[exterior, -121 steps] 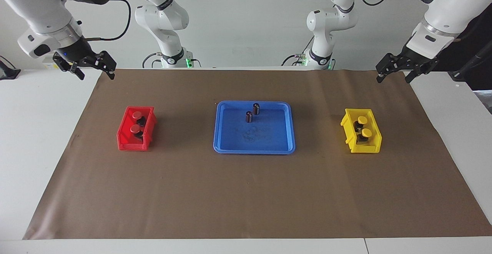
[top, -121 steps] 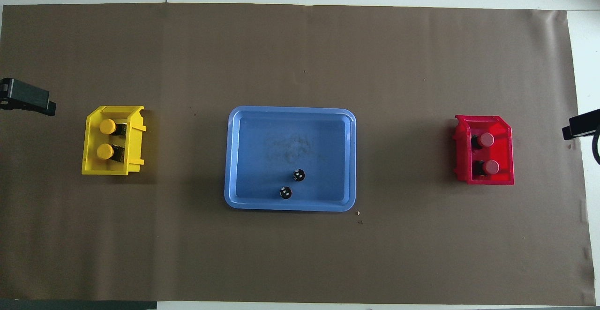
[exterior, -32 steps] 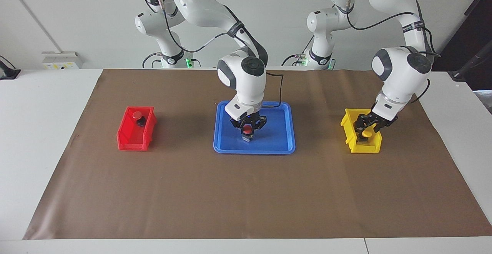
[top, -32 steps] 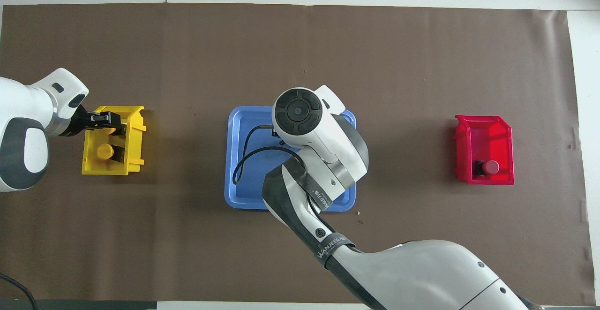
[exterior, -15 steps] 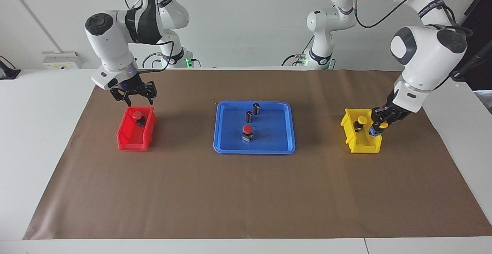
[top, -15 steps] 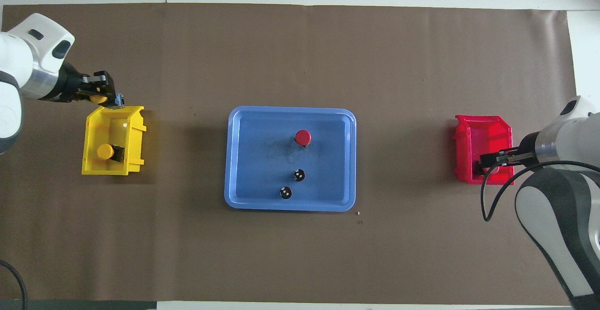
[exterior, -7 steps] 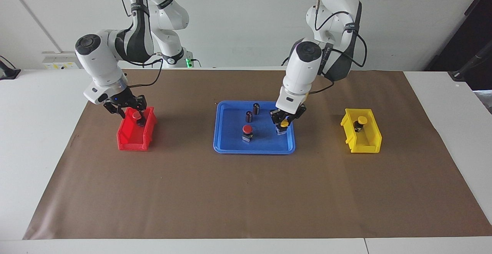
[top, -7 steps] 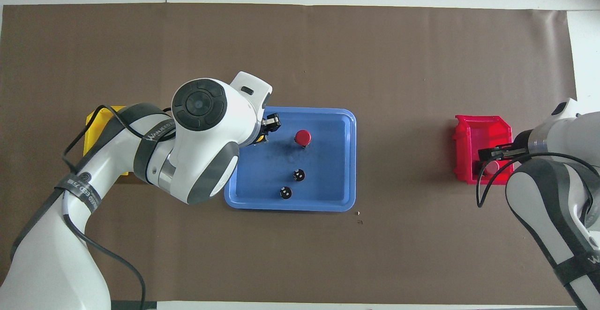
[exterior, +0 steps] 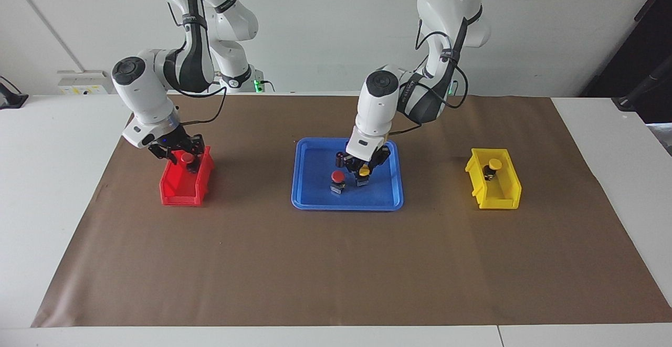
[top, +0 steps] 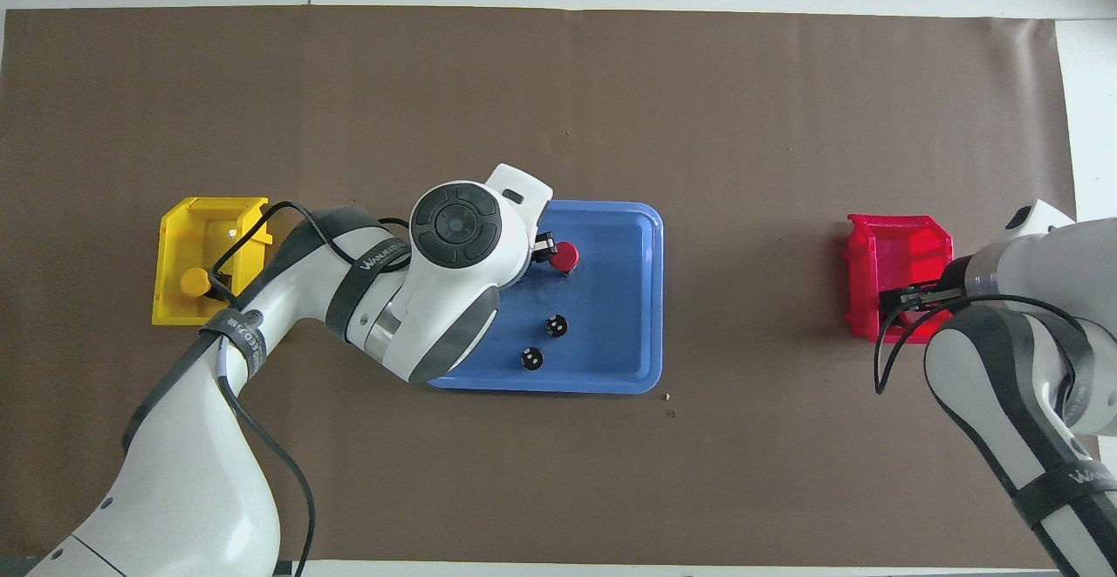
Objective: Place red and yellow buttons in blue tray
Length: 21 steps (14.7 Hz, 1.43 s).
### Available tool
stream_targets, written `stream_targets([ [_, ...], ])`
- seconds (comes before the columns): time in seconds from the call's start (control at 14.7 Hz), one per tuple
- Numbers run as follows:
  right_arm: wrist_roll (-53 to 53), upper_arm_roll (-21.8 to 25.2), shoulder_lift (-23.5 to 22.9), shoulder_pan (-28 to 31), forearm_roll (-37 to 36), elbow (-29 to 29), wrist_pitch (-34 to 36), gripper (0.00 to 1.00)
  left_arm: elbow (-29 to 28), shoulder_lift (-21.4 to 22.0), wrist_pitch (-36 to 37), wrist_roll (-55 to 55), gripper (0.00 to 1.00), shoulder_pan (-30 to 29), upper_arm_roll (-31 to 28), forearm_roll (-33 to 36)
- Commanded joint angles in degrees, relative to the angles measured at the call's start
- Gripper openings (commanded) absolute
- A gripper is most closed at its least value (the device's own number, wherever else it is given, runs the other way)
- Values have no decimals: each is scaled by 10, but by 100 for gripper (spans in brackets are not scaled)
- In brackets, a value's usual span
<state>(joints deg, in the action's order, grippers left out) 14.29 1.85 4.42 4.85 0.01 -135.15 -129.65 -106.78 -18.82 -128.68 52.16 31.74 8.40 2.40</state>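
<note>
The blue tray lies mid-table and also shows in the overhead view. One red button stands in it. My left gripper is low in the tray beside that red button, shut on a yellow button. The second yellow button lies in the yellow bin. My right gripper is down in the red bin, at the second red button.
Two dark maroon cylinders stand in the tray on the side nearer the robots. The left arm's wrist covers part of the tray from above. Brown paper covers the table.
My left gripper has carried the yellow button further into the tray, next to the red button. My right gripper has sunk a little lower in the red bin.
</note>
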Motion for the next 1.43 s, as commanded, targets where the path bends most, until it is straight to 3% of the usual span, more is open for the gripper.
stream_targets([
  [0.0,37,-3,14,16,11,-19,-14,68,2,0,-10,14,69,7,-8,18],
  [0.27,42,-3,18,19,12,-32,-21,67,39,18,75,-3,100,-5,-11,19],
  [0.41,39,-4,19,18,12,-35,-23,64,81,40,167,-62,100,-24,-15,18],
  [0.68,39,-4,28,18,12,-58,-41,53,159,68,332,-274,100,-124,-15,12],
  [0.95,39,-4,25,13,11,-50,-32,20,166,136,399,-500,100,-250,-15,-1],
  [1.09,39,-4,6,10,3,11,22,19,167,150,399,-542,100,-293,-15,-16],
  [1.29,36,-10,-41,5,-9,171,185,20,164,157,400,-589,100,-333,-15,-18],
  [1.36,30,-9,-54,-20,-10,222,226,20,126,177,371,-593,100,-345,-17,-19],
])
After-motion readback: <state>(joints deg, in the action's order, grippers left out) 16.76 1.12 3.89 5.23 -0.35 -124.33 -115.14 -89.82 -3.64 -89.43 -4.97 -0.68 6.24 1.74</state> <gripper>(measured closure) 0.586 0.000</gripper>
